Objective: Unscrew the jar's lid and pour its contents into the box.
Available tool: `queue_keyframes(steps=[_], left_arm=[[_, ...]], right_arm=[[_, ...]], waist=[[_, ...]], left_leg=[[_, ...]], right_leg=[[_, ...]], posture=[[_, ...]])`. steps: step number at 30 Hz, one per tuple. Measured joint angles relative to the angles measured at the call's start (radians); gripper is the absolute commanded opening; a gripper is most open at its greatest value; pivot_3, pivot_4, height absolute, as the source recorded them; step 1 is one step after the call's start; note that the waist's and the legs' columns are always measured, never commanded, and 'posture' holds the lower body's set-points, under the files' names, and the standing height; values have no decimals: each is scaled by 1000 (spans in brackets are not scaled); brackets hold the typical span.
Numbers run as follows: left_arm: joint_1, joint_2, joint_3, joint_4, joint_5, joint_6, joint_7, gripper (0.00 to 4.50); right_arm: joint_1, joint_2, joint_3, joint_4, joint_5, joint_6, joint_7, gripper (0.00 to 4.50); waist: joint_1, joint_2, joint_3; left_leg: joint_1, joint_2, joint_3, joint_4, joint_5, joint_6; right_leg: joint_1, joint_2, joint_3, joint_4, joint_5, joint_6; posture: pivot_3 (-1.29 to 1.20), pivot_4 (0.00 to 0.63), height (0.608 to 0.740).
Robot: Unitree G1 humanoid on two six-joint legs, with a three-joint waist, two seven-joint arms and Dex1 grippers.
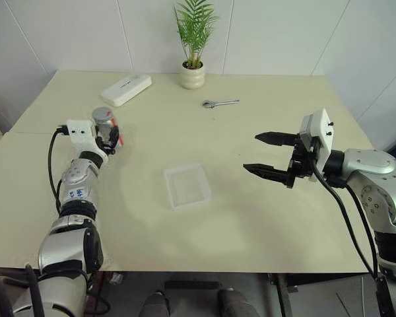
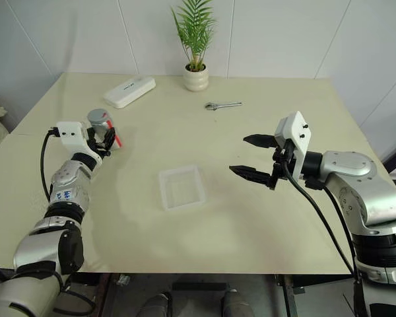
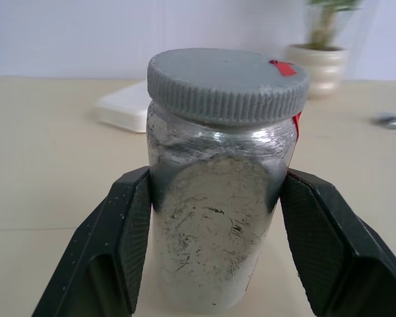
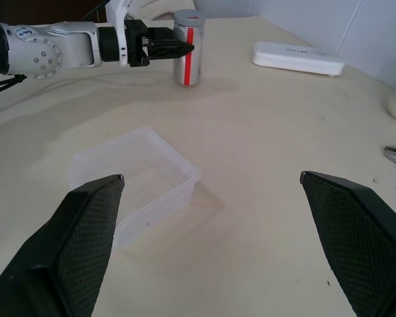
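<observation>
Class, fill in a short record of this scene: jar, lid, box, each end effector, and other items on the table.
jar: upright on the table, near the robot's left edge
lid: screwed on, red mark on top
box: clear tray, mid-table, looks empty
left end effector: fingers closed on the jar's sides
right end effector: open, above the table, holding nothing
other items: white oblong device, potted plant, wrench

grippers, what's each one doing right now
Left gripper: closed on the jar, lid still on.
Right gripper: open, holding nothing.
</observation>
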Motion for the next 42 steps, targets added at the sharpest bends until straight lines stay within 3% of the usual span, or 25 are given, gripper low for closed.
queue_keyframes(steps=[6, 12, 20, 42], left_arm=[[156, 25, -9, -262, -98, 189, -248, 2595], [287, 87, -12, -502, -174, 386, -366, 2595], [357, 174, -15, -628, -233, 537, -502, 2595], [401, 206, -49, -617, -223, 419, -701, 2595]], right_arm=[[15, -2, -4, -12, 1, 1, -1, 4500], [20, -2, -6, -22, 3, 1, -1, 4500], [20, -3, -6, -19, 3, 1, -1, 4500], [10, -2, -6, 5, -1, -2, -1, 4500]], waist=[[-4, 0, 0], [-8, 0, 0], [-7, 0, 0], [-28, 0, 0]], left_leg=[[0, 0, 0, 0, 0, 0], [0, 0, 0, 2, 0, 1], [0, 0, 0, 4, -1, 1], [0, 0, 0, 3, -2, 3]], right_leg=[[0, 0, 0, 1, 0, 0], [0, 0, 1, 2, 0, 0], [0, 0, 1, 2, 0, 0], [0, 0, 1, 1, 0, -1]], posture=[[0, 150, 740], [0, 150, 740], [0, 150, 740], [0, 150, 740]])
